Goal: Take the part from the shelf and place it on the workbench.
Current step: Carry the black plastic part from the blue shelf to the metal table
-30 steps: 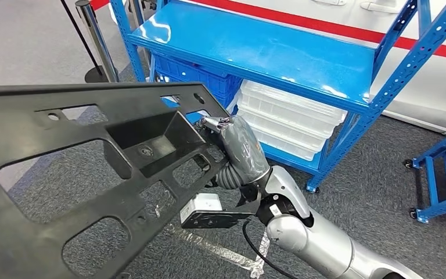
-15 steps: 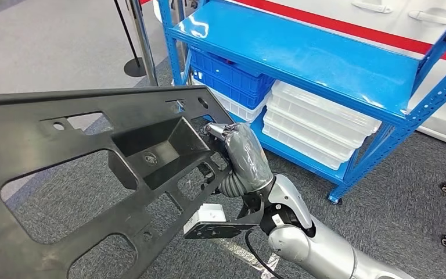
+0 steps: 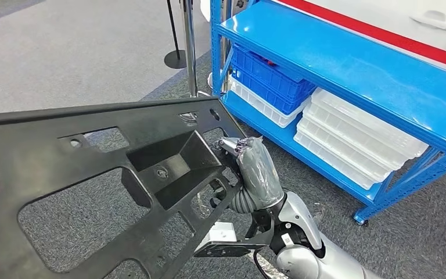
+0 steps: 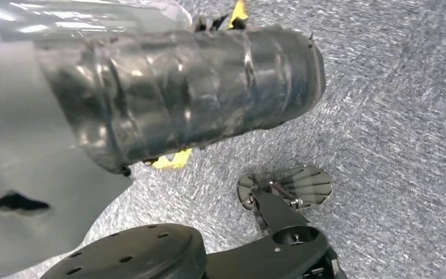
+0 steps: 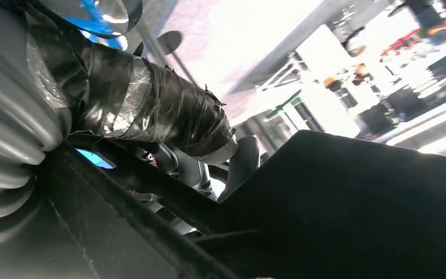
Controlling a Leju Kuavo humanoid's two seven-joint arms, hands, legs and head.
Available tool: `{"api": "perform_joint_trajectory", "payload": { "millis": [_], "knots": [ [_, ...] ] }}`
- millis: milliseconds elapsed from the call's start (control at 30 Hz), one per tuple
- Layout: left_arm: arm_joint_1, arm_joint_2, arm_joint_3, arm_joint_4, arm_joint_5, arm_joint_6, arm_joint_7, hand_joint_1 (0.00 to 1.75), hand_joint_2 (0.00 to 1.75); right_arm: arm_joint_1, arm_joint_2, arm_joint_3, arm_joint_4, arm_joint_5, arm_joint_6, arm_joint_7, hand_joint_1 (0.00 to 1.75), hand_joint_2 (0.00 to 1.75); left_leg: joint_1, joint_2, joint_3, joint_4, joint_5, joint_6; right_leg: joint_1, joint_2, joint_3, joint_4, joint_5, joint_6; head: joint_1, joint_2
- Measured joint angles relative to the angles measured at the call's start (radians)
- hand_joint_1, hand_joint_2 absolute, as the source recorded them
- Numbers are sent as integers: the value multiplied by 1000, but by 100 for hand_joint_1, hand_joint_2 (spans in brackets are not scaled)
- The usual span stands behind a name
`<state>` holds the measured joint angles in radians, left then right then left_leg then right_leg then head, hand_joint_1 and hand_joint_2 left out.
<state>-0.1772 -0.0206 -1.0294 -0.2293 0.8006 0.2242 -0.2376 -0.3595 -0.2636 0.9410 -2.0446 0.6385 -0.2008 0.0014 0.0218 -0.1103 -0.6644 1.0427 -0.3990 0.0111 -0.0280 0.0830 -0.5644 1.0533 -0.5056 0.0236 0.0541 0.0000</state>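
Note:
A large black plastic part (image 3: 93, 174), a flat frame with cut-outs and a deep rectangular pocket, is held up in front of me and covers the lower left of the head view. My right hand (image 3: 255, 174), wrapped in dark tape, grips the part's right edge beside the pocket. In the right wrist view the taped right hand (image 5: 145, 110) sits against the dark part (image 5: 348, 203). In the left wrist view my taped left hand (image 4: 180, 87) is empty above the carpet; its fingers are hidden.
A blue metal shelf (image 3: 348, 64) stands at the right, its top board bare. A blue crate (image 3: 273, 75) and stacked clear bins (image 3: 360, 139) sit on its lower level. A barrier post (image 3: 189, 46) stands near its left corner. Grey carpet lies below.
The whole view has swung: the shelf has slid to the right and the post has come towards the middle. The part and my right hand keep their place in the picture.

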Motion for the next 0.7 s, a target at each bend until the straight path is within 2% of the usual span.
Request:
{"api": "perform_joint_trajectory", "payload": {
  "millis": [33,100,133,167,233,267,300,333,367,400,467,500,533,600,633,700],
  "knots": [
    [0,0,-1,0,-2,-1,-1,0,0,4,-1,0,-4,3,0,2,175,175,1,-11,-6,-1,5,-8,2,10,5,-12,-1,-2,0,0],
    [2,3,-2,0,-5,-3,-2,0,0,13,-4,0,-10,10,-1,9,175,175,5,-29,-14,-6,14,-24,5,-13,7,-16,6,-11,0,0],
    [5,5,-3,0,-6,-3,-2,0,0,18,-4,0,-13,14,-2,12,175,175,4,-16,-18,-2,11,-29,4,-26,9,-19,10,-17,-2,0],
    [6,6,-4,0,-8,-3,-2,0,0,23,-4,0,-17,18,-4,14,175,175,2,9,-29,20,-4,-34,2,-41,11,-23,13,-23,-7,0],
    [8,8,-6,0,-10,-3,-2,0,0,37,-5,0,-26,24,-12,13,175,175,-3,76,-71,121,-62,-39,5,-72,12,-26,16,-31,-16,0],
    [8,9,-7,0,-12,-3,-2,0,0,45,-6,0,-29,26,-18,12,175,175,-2,93,-98,186,-93,-41,9,-89,12,-25,16,-34,-19,0],
    [9,11,-8,0,-14,-3,-2,0,0,53,-6,0,-31,27,-22,10,175,175,-2,100,-117,236,-112,-41,12,-105,11,-24,15,-35,-19,0],
    [12,13,-10,0,-16,-4,-3,0,0,59,-6,0,-32,28,-25,10,175,175,-2,103,-120,256,-114,-40,14,-121,11,-23,14,-36,-19,0],
    [14,16,-12,0,-19,-6,-3,0,0,64,-6,0,-33,28,-28,9,175,175,-3,106,-104,238,-100,-38,17,-134,11,-23,13,-37,-19,0],
    [17,19,-14,0,-22,-8,-2,0,0,66,-6,0,-34,27,-30,9,175,175,-5,112,-70,184,-74,-32,19,-147,11,-23,12,-37,-19,0],
    [18,25,-17,0,-31,-13,0,0,0,68,-7,0,-38,22,-33,8,175,175,-16,149,4,56,-41,-16,23,-168,12,-23,10,-35,-19,0],
    [17,27,-19,0,-35,-14,2,0,0,68,-7,0,-40,19,-33,7,175,175,-23,163,25,17,-35,-8,26,-177,12,-24,10,-32,-19,0],
    [15,29,-20,0,-40,-14,3,0,0,69,-7,-1,-41,15,-34,6,175,175,-28,168,32,0,-37,0,27,-186,12,-25,9,-29,-19,0],
    [15,30,-24,0,-45,-15,6,0,0,70,-7,-1,-42,10,-34,0,175,175,-29,148,31,-7,-31,11,30,-204,15,-28,8,-19,-19,0],
    [17,31,-25,0,-47,-14,6,0,0,70,-7,-1,-42,8,-34,-3,175,175,-26,138,33,-14,-27,16,30,-196,15,-26,3,-14,-18,0],
    [16,31,-25,0,-46,-9,7,0,0,69,-7,-1,-42,5,-35,-8,175,175,-19,121,38,-30,-16,27,28,-146,-7,23,-33,-5,-14,0]
  ]
}}
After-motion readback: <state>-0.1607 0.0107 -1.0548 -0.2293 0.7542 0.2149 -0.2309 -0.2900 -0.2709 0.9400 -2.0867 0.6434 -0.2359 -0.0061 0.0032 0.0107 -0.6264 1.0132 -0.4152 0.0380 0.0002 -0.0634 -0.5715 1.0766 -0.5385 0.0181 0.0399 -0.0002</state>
